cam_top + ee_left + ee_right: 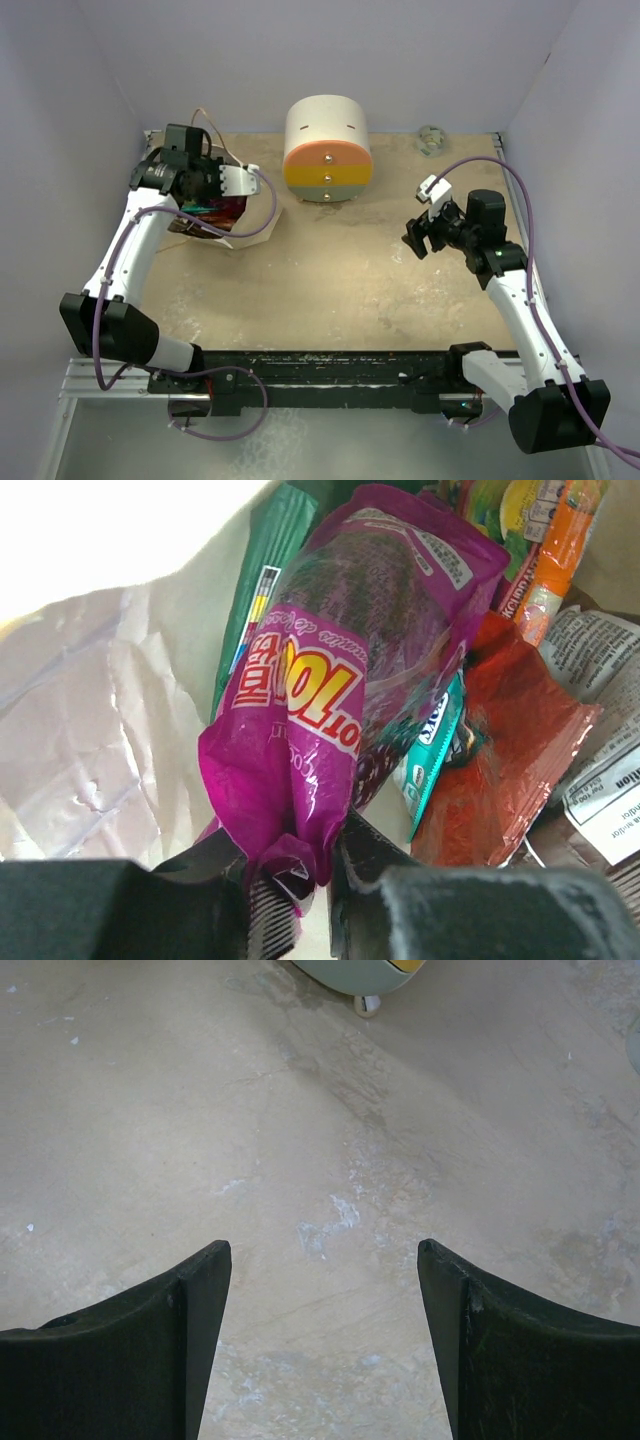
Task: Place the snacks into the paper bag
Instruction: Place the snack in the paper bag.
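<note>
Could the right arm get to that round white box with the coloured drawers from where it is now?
Probably yes. Only bare table lies between the open right tool and the round white box. Nothing blocks the way, though its reach is a guess.

The purple packet (350, 680) gleams magenta with yellow and red lettering. The green packet (262, 590) is deep green, the red-orange packet (510, 770) glossy. The paper bag (90, 750) is cream-white. The round container (325, 130) is white with orange, yellow and grey-green drawers; the table (350, 280) mottled tan.
</note>
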You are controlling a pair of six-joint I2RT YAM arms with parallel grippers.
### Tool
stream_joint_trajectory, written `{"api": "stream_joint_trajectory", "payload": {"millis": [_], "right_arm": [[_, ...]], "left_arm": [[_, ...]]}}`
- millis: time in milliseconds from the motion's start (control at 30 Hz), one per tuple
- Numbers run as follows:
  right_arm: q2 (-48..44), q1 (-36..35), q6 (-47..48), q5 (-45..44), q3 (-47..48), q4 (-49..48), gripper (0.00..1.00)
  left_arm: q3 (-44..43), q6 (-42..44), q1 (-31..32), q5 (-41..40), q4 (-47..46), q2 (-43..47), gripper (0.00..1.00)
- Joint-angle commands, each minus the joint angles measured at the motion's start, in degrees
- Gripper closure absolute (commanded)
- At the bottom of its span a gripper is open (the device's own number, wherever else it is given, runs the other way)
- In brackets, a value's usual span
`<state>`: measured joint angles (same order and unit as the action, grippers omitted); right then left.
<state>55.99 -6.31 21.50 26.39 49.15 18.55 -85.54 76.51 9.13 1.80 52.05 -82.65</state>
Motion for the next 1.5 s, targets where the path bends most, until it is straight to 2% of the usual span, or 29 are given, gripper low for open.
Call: {"api": "stream_joint_trajectory", "payload": {"millis": [0, 167, 300, 633, 1033, 1267, 1467], "right_arm": [[0.26, 0.27, 0.70, 1.11, -0.15, -1.14, 0.23], [0.35, 0.31, 0.73, 1.11, -0.17, -1.06, 0.22], [0.35, 0.42, 0.74, 1.17, -0.19, -1.05, 0.22], [0.79, 0.42, 1.40, 1.37, 0.07, -0.35, 0.22], [1.27, 0.42, 1.46, 1.03, 0.12, -0.44, 0.22], [1.38, 0.58, 1.45, 0.32, -0.01, -0.61, 0.22], [1.92, 0.85, 1.49, 0.27, -0.01, -0.51, 0.22]], "left_arm": [[-2.33, -3.71, 0.02, 2.08, -4.25, 0.97, 0.72], [-5.19, -5.38, 0.02, 4.89, -2.12, 0.48, 0.52], [-6.89, -7.36, 0.02, 6.89, -0.54, 0.52, 0.44], [-8.86, -13.22, -0.07, 10.62, 2.95, -1.29, 0.44], [-12.06, -26.54, -0.03, 9.71, -10.84, -10.44, 0.43], [-27.50, -33.45, 0.15, 11.07, -10.99, -23.19, 0.43], [-44.71, -37.95, 1.07, 12.52, -4.33, -34.08, 0.43]]}}
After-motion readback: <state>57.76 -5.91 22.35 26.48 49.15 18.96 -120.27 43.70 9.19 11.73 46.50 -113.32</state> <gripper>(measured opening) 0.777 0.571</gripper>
